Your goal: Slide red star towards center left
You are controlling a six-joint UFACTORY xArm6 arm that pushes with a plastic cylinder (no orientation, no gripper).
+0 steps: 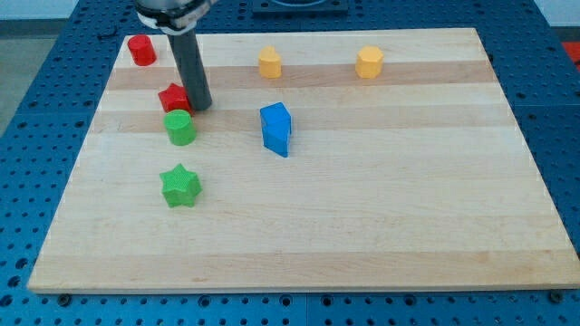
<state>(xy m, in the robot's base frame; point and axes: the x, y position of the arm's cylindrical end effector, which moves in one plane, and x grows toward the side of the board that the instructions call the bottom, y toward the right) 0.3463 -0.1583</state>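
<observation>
The red star (pixel 172 97) lies on the wooden board (pixel 362 208) in its upper left part, just above the green cylinder (pixel 180 128) and close to or touching it. My tip (pixel 199 106) stands against the star's right side. The rod rises from there toward the view's top left.
A red cylinder (pixel 140 49) sits at the board's top left corner. Two yellow blocks (pixel 269 62) (pixel 368 62) lie along the top. A blue block (pixel 276 129) is right of my tip. A green star (pixel 180 185) lies below the green cylinder.
</observation>
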